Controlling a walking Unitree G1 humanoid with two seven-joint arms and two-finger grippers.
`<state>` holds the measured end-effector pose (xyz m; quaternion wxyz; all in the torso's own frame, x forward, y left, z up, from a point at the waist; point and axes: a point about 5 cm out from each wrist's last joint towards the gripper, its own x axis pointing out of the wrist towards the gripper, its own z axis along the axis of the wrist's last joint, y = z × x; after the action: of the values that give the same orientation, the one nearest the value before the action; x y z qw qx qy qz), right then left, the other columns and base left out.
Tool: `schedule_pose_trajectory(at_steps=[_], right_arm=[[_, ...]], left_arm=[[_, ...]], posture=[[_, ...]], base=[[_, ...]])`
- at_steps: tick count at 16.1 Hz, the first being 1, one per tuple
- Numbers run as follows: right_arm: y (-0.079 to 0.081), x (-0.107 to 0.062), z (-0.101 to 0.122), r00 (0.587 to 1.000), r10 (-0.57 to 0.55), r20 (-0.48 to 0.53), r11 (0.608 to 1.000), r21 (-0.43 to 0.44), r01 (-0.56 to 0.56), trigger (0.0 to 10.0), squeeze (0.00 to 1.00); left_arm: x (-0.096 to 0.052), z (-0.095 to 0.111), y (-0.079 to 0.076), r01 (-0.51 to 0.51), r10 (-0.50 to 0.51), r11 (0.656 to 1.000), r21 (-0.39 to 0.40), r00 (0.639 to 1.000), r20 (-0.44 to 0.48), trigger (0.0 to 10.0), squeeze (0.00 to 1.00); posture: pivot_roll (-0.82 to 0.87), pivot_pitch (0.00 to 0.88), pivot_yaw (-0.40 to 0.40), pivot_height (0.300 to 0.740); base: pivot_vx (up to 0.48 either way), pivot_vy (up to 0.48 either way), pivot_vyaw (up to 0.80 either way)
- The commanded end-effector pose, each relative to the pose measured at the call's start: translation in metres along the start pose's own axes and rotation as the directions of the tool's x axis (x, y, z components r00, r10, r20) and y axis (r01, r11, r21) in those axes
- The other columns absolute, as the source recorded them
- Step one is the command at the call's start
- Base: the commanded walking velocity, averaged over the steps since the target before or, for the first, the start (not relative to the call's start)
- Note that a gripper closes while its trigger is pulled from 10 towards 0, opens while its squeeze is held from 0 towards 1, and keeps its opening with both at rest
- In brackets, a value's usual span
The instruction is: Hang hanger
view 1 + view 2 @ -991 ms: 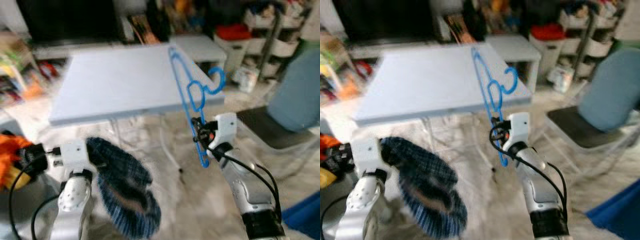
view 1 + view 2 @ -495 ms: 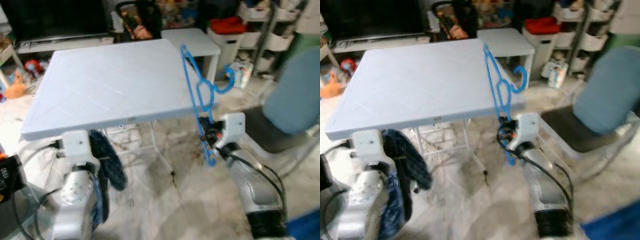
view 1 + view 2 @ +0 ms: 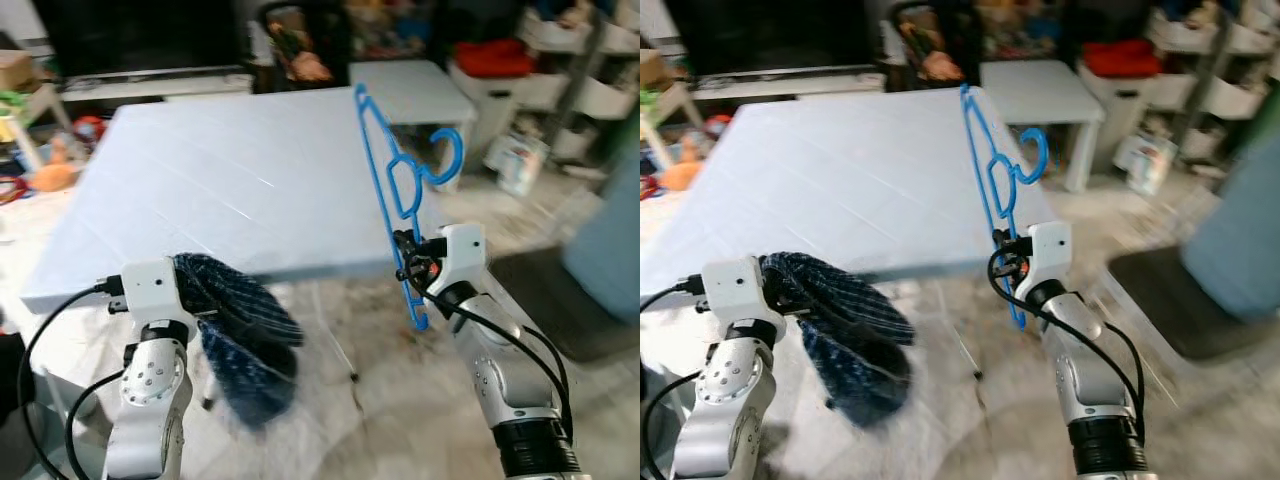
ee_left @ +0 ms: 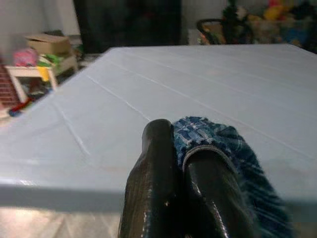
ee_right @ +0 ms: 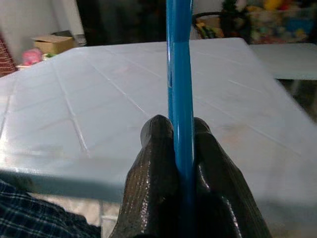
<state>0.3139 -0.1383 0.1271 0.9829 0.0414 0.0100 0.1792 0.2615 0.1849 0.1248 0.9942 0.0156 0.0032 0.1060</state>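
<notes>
Standing upright, blue hanger (image 3: pixel 395 190) pinched between right jaws (image 5: pixel 179 130), hook end above them. Left jaws (image 4: pixel 179 148) clenched on plaid cloth (image 3: pixel 240 330), which droops below them. Pale worktop (image 3: pixel 200 190) just beyond both.

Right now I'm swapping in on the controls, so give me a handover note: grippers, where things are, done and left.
Right gripper: shut on the blue hanger, held upright at the near right edge of the white table, hook pointing right.
Left gripper: shut on the dark blue plaid garment, which dangles below the table's near edge.
Done: both items are in hand.
Left: the garment is not on the hanger, and the hanger is not hung. No rail can be made out.
</notes>
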Motion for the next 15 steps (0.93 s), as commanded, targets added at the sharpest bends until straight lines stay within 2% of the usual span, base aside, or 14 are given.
schedule_pose_trajectory(at_steps=[1,8,12,15], right_arm=[[0.006,0.004,0.007,0.999,0.029,0.025,1.000,-0.001,-0.029,10.0,0.00],[0.007,0.006,0.006,0.999,0.042,0.024,0.999,-0.003,-0.042,10.0,0.00],[0.008,0.006,0.006,0.999,0.050,0.022,0.999,-0.003,-0.050,10.0,0.00],[0.007,0.004,0.003,0.999,0.047,0.017,0.999,0.000,-0.047,10.0,0.00]], left_arm=[[0.002,0.008,0.004,-0.022,0.021,1.000,0.019,0.999,0.031,10.0,0.00],[0.005,0.014,0.007,-0.059,0.057,0.998,0.029,0.997,0.057,10.0,0.00],[0.007,0.016,0.018,-0.178,0.173,0.981,0.073,0.982,0.074,10.0,0.00],[0.008,0.017,0.020,-0.216,0.210,0.972,0.090,0.975,0.073,10.0,0.00]], posture=[[-0.03,0.000,0.007,0.740],[-0.03,0.000,0.005,0.740],[-0.03,0.000,0.005,0.740],[-0.03,0.000,0.006,0.740]], base=[[0.439,0.000,0.00],[0.439,0.000,0.00],[0.000,0.000,0.00],[0.000,0.000,0.00]])
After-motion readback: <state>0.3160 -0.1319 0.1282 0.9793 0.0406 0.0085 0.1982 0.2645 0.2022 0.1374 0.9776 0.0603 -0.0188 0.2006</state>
